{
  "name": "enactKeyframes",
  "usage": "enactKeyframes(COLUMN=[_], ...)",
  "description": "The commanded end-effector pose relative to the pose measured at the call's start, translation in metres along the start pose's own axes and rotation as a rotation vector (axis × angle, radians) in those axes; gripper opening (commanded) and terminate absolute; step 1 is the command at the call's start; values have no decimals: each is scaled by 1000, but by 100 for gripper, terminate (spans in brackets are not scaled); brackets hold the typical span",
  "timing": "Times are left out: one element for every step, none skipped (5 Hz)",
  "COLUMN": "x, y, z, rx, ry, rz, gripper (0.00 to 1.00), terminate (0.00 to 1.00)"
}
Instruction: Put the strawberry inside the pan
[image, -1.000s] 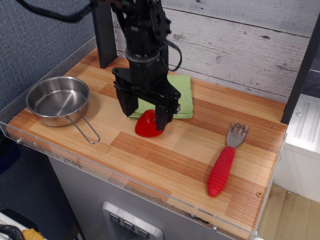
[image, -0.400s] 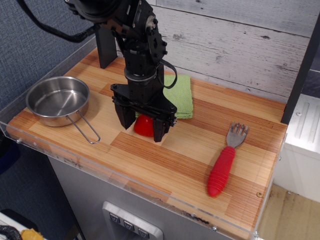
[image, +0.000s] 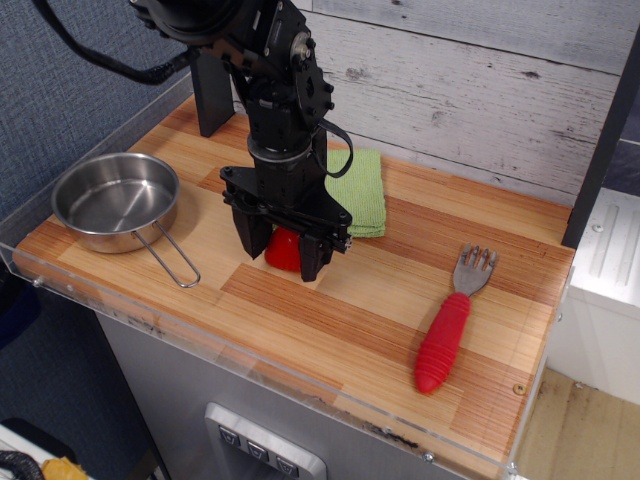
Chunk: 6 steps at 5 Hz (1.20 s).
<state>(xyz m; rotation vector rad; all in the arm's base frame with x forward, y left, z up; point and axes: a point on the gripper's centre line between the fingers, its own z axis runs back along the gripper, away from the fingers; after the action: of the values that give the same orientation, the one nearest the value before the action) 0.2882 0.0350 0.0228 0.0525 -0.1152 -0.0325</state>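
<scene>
The black gripper (image: 281, 250) is reaching straight down to the tabletop (image: 380, 300), its 2 fingers (image: 312, 258) standing on either side of the strawberry (image: 283, 250). The fingers are sitting close against the fruit, but whether they are actually pressing on it cannot be told from this angle. The strawberry is resting low on the wood, only its red body showing between the fingers. Just behind the gripper, a green cloth (image: 362, 192) is lying flat, partly hidden by the arm. Well to the left, the pan (image: 115, 200) is sitting near the tabletop's edge, its wire handle pointing toward the front. Far to the right, a red-handled fork (image: 452, 321) is lying with its tines pointing away.
</scene>
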Motion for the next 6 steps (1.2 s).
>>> enactKeyframes(x=[3,4,6,9,4,0], y=[0,-2,-7,-15,-13,-2], z=[8,17,38,75,109,130], rx=[1,-1,14,-2,-41,-52], ry=[-36,-45,-61,-109,-150,-167], rz=[-5,-15,-53,-58,-42,-4], gripper=[0,0,0,0,0,0], terminate=[0,0,0,0,0,0])
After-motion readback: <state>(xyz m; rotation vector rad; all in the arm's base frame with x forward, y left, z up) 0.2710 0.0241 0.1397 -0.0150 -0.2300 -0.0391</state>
